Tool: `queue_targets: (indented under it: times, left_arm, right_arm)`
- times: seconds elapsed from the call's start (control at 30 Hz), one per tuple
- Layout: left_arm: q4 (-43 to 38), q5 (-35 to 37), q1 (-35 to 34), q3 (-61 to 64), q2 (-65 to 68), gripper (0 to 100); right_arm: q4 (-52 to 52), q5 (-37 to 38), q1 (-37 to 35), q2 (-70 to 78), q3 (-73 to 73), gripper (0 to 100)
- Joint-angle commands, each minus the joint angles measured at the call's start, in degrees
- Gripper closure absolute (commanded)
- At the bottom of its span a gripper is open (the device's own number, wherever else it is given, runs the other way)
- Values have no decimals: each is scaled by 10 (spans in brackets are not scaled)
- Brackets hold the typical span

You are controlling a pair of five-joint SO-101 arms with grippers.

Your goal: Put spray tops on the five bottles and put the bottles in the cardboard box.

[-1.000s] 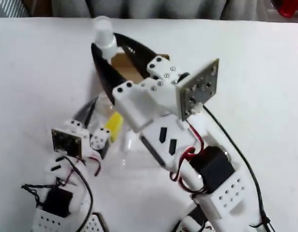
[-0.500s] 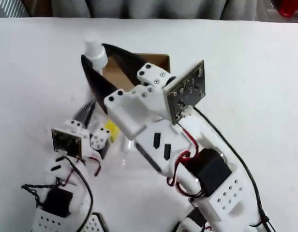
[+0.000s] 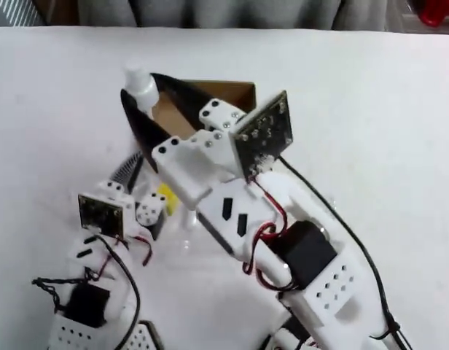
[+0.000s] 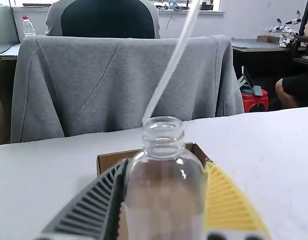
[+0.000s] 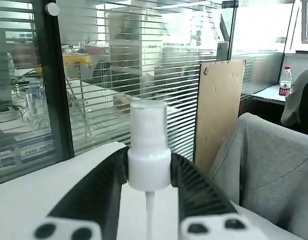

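My left gripper [image 4: 165,167] is shut on a clear, uncapped bottle [image 4: 164,195], held upright between its grey finger [image 4: 91,210] and yellow finger [image 4: 229,202]. In the high view this gripper [image 3: 148,180] sits low at the left, partly under the other arm. My right gripper [image 5: 149,155] is shut on a white spray top [image 5: 149,132], gripped between black fingers [image 3: 137,120] above the box's left side. The top's thin tube [image 4: 174,60] slants down to the bottle's mouth [image 4: 163,127]. The cardboard box [image 3: 217,95] stands just behind the bottle.
The white table [image 3: 370,109] spreads wide on the right and at the far left. A chair draped with a grey jacket [image 4: 119,85] stands beyond the table's far edge. A red object [image 3: 436,11] lies off the table's far right corner.
My right gripper has carried the spray top to the left and a little toward the near side, over the box's left edge. The left arm has kept still.
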Motion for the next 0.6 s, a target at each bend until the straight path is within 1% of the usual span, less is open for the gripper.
queue_targets:
  times: [0.0,0.57]
  left_arm:
    - [3,-4,11,-4,-9,979]
    - [3,-4,10,-4,-9,979]
  right_arm:
    - [-12,-2,5,2,-1,984]
    - [-12,4,5,1,-28,984]
